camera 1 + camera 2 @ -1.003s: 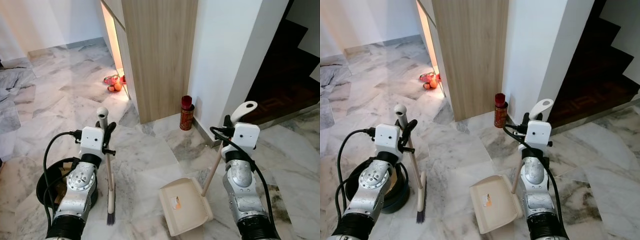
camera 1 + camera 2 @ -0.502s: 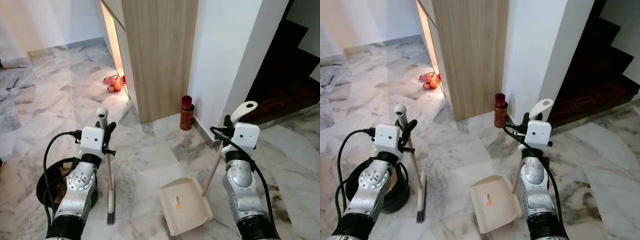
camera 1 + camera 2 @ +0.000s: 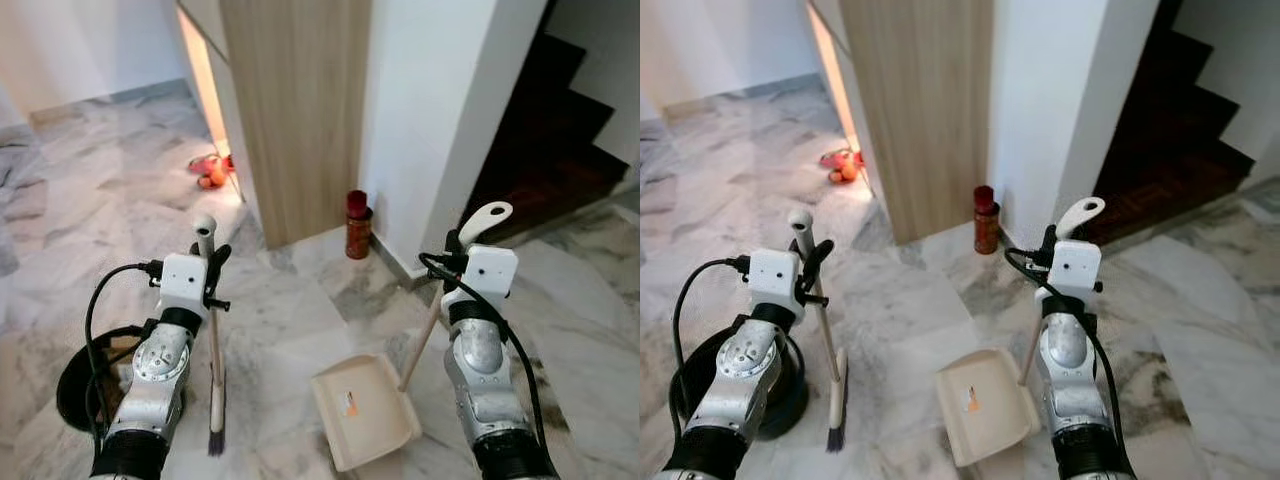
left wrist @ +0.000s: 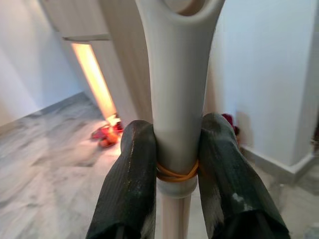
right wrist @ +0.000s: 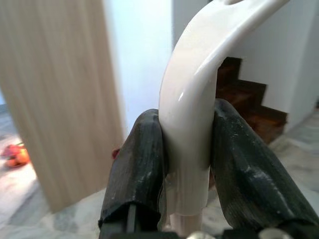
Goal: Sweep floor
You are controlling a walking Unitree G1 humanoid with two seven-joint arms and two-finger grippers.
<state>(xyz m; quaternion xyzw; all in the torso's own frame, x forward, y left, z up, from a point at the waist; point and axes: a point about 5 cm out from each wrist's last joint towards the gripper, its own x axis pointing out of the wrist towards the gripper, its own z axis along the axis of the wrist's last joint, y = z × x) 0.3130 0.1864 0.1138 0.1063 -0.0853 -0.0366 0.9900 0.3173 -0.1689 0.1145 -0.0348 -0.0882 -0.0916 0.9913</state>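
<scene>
My left gripper [image 3: 211, 262] is shut on the pale handle of a broom [image 3: 214, 370], which stands nearly upright with its dark bristles on the marble floor. In the left wrist view the black fingers [image 4: 130, 185] clamp the handle just above an orange rubber band. My right gripper [image 3: 455, 252] is shut on the white curved handle of a beige dustpan [image 3: 366, 410]. The pan rests on the floor between my arms. In the right wrist view the fingers [image 5: 138, 169] squeeze the handle from both sides.
A wooden cabinet [image 3: 290, 110] and a white wall [image 3: 430, 120] stand ahead, with a red canister [image 3: 355, 224] at their foot. Red and orange items [image 3: 208, 172] lie by the cabinet's lit gap. A black bin [image 3: 80, 385] sits at my left. Dark stairs [image 3: 560, 120] rise at right.
The whole picture has shifted, so the camera has moved; the cabinet and canister now sit further left. Both grips and both tools look unchanged.
</scene>
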